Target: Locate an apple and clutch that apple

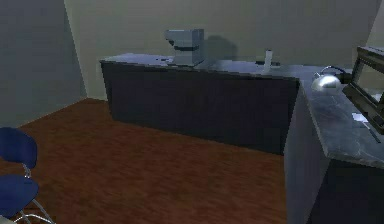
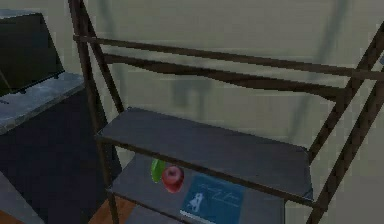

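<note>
The apple (image 2: 173, 177) is a small red round thing on the lower shelf (image 2: 135, 187) of an open shelf unit (image 2: 93, 80) with a dark frame, low in the arm side view and left of its middle. It is round, so it has no long axis to line up with.

The state of the fingers we cannot tell from these pictures. We judge that the apple lies out on the side the arm reaches to, somewhat toward the robot's front from the arm's line. The coming move therefore turns on bringing the base level with it and dropping the arm under the upper shelf (image 2: 210, 140).

A small green thing (image 2: 157, 170) sits just beside the apple on its left; we cannot tell whether they touch. To the right lies a flat blue thing (image 2: 214, 196) with pale marks. No container holds the apple.

In the forward view a dark table (image 1: 200, 95) turns a corner, carrying a grey coffee machine (image 1: 185, 47) and a round metal thing (image 1: 323, 82). A blue chair (image 1: 15, 160) stands on the wooden floor (image 1: 150, 170).
</note>
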